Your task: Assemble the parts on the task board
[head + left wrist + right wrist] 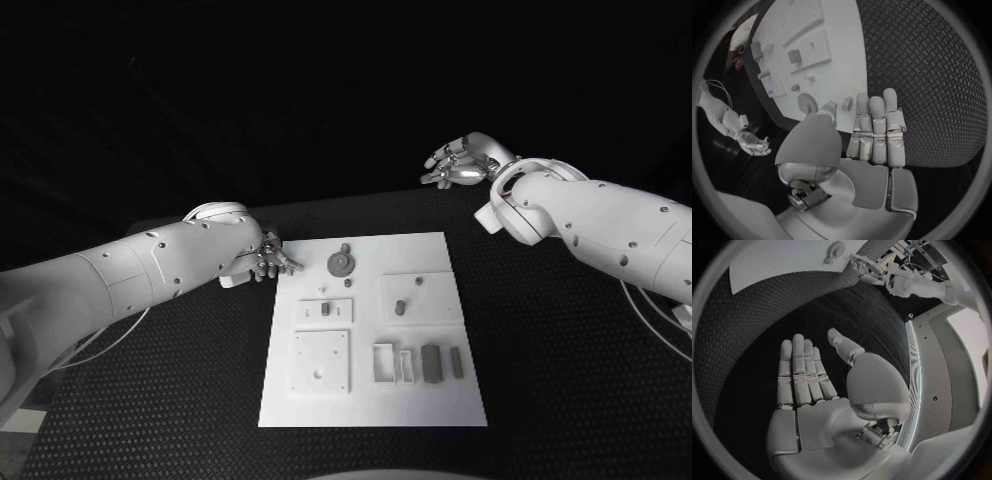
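Task board: the white task board (pixel 372 330) lies in the middle of the black table (pixel 173 400), its long side running from 12 to 6 o'clock in the head view.
Parts at the far end: a round grey disc part (pixel 340 263) sits near the board's 12 o'clock edge, with a small piece just beyond it toward 12.
Parts mid-board: a small upright part (pixel 327 307) stands on a raised plate at about 9 o'clock from the board's centre; another raised plate at 3 o'clock carries a small dark part (pixel 401 308).
Parts at the near end: slim dark bar parts (pixel 433 361) lie side by side at 4 o'clock, beside pale rectangular frames; a square plate (pixel 320 361) sits at 7 o'clock.
Left hand: the left hand (pixel 268 262) is down at the board's 10 o'clock corner, fingers straight and close together, grasping nothing.
Right hand: the right hand (pixel 462 162) is raised well away from the board, out past 1 o'clock, released, palm flat and bare in its wrist view.
Progress: by my judgement the work is early; several parts lie loose, neither hand carries one, and which pieces are already seated I cannot tell.
Left to do: likely picking up the loose bars and the disc and seating them.
Writing: no brand, label or lettering can be read anywhere.
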Tool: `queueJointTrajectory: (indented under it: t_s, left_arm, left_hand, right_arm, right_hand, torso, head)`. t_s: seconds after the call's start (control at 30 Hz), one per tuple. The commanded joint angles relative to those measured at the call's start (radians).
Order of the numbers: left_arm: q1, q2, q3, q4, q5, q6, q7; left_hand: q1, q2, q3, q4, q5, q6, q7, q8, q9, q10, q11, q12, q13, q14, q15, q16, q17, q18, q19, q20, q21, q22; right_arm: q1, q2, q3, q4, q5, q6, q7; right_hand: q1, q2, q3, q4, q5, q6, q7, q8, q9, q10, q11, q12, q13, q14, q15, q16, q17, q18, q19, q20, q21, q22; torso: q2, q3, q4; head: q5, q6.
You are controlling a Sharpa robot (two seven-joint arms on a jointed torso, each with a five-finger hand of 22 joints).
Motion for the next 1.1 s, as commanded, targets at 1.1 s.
queueJointTrajectory:
  t_s: [1.1]
  left_arm:
    - [0.000,0.011,0.000,-0.020,0.048,0.010,0.013]
  left_hand:
    - [0.118,0.043,-0.075,0.001,0.256,0.009,-0.005,0.040,-0.019,-0.006,-0.004,0.010,-0.007,-0.007,0.002,0.012,-0.008,-0.004,0.010,-0.004,-0.021,0.012]
  right_arm:
    - [-0.004,0.005,0.000,-0.001,0.002,0.019,0.007]
  right_hand:
    - [-0.005,0.006,-0.006,0.000,0.003,-0.007,0.000,0.000,-0.003,-0.006,0.005,0.009,-0.005,0.002,0.007,-0.009,0.004,0.015,0.001,0.005,-0.005,0.000]
  torso:
    - [0.000,-0.0012,0.0006]
  head:
    - [-0.001,-0.004]
